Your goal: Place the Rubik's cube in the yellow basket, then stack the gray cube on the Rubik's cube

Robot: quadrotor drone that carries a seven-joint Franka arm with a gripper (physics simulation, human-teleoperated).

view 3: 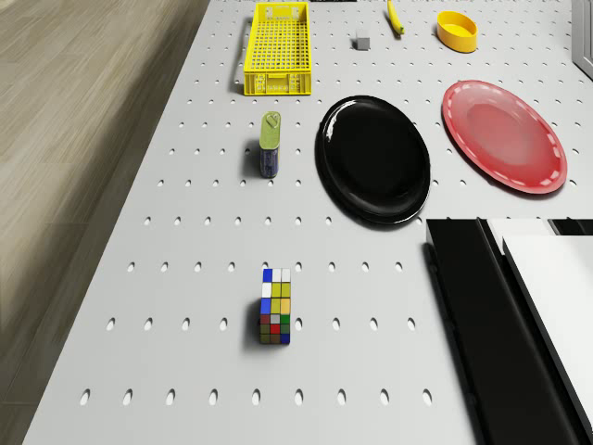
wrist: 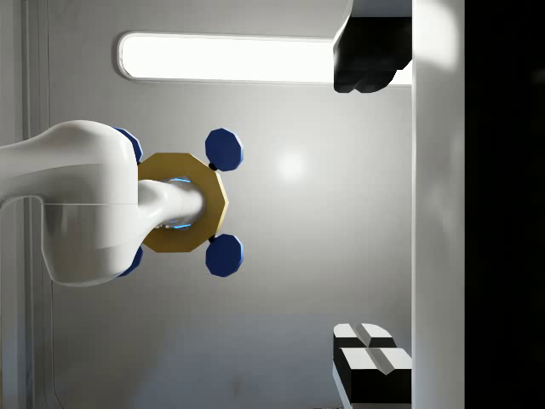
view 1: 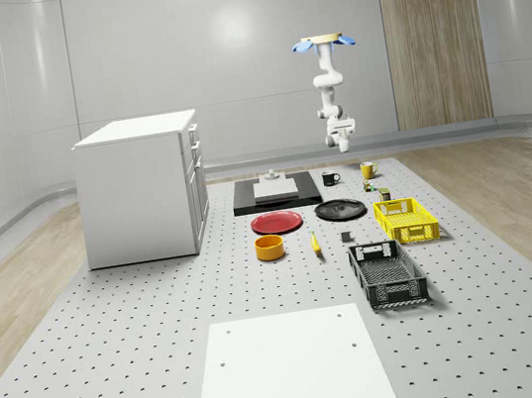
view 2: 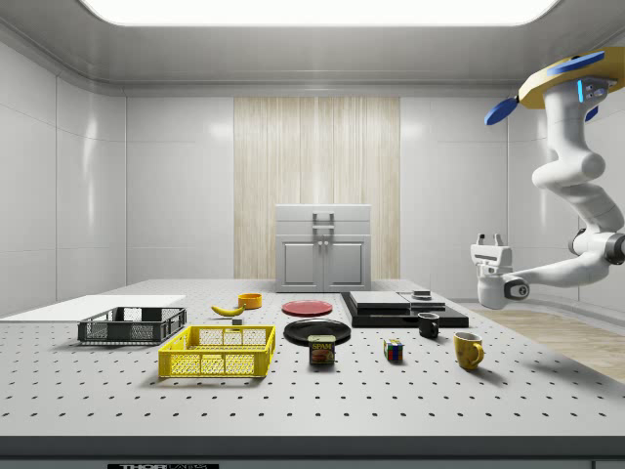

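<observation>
The Rubik's cube [view 3: 275, 307] [view 2: 393, 351] [view 1: 368, 185] sits on the perforated table between a tin can and two mugs. Further along the same side stands the yellow basket [view 3: 277, 85] [view 2: 215, 369] [view 1: 412, 236], with nothing in it. A small gray cube [view 3: 361, 41] [view 1: 346, 237] lies beside the basket. The drone [view 1: 323, 42] [view 2: 571, 78] hovers high over the table's far right part. Its arm hangs down and bends, so the gripper [view 2: 488, 238] [wrist: 368, 204] [view 1: 340, 133] points upward, well above the Rubik's cube. The fingers are open and hold nothing.
A tin can [view 3: 270, 144], black plate [view 3: 374, 158], red plate [view 3: 503, 135], orange bowl [view 3: 457, 30] and banana [view 3: 396, 17] lie nearby. A yellow mug [view 2: 468, 349], black mug [view 2: 428, 325], black platform [view 3: 491, 315], black crate [view 1: 387, 273] and white cabinet [view 1: 142, 187] also stand here.
</observation>
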